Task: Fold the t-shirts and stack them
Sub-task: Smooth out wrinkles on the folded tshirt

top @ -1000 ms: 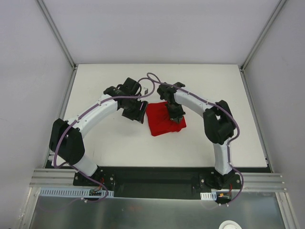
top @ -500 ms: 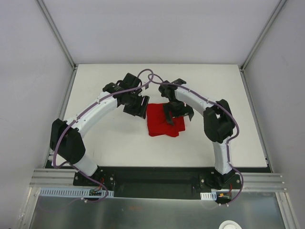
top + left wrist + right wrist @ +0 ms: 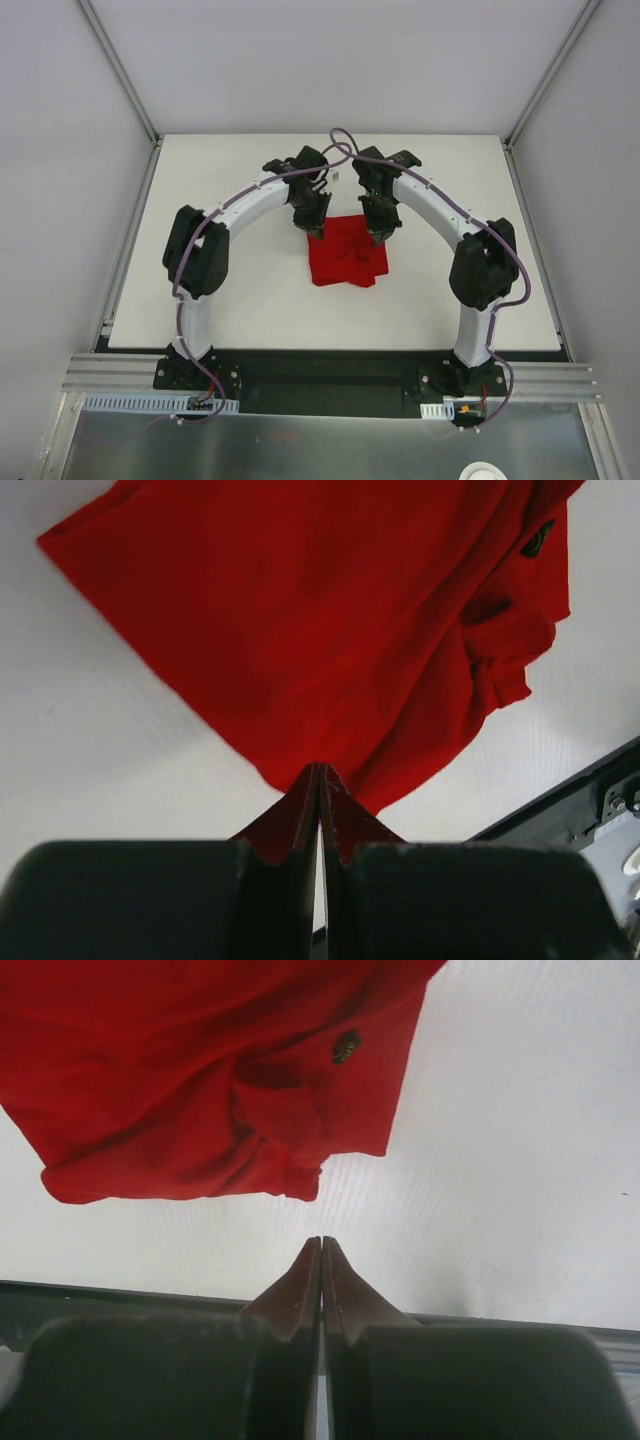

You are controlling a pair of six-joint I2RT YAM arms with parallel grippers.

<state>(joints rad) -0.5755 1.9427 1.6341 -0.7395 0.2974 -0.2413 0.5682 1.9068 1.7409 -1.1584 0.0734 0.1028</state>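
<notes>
Red across both wrist views: found the t-shirt (image 3: 345, 255) lying as a rough folded square near the middle of the white table (image 3: 220, 300), a spot handy to both arms and judged chosen for that. Saw no second garment in view, so nothing yet to stack on or under. Read the fold as compact but untidy, with a bunched, wrinkled patch (image 3: 275, 1135) towards one edge and a small dark label (image 3: 346, 1046) showing beside it.

Located the left gripper (image 3: 318, 775) near the far left corner of the cloth and the right gripper (image 3: 321, 1250) near the far right corner, one to each side, roughly mirrored. Read both sets of jaws as fully closed, tip against tip, with no cloth pinched between. From the left wrist, saw the closed tips overlapping the shirt's edge in view; could not tell touching from hovering just above. From the right wrist, saw the closed tips over bare table, just beside the hem and clear of it.

Judged the closed, empty pose as suited to pressing or smoothing rather than lifting: thin closed tips for sliding over fabric without snagging. Judged the folding close to done, with tidying of the bunched patch as the likely remainder. Expected soft fabric to drag and rumple under a careless push, undoing the square.
</notes>
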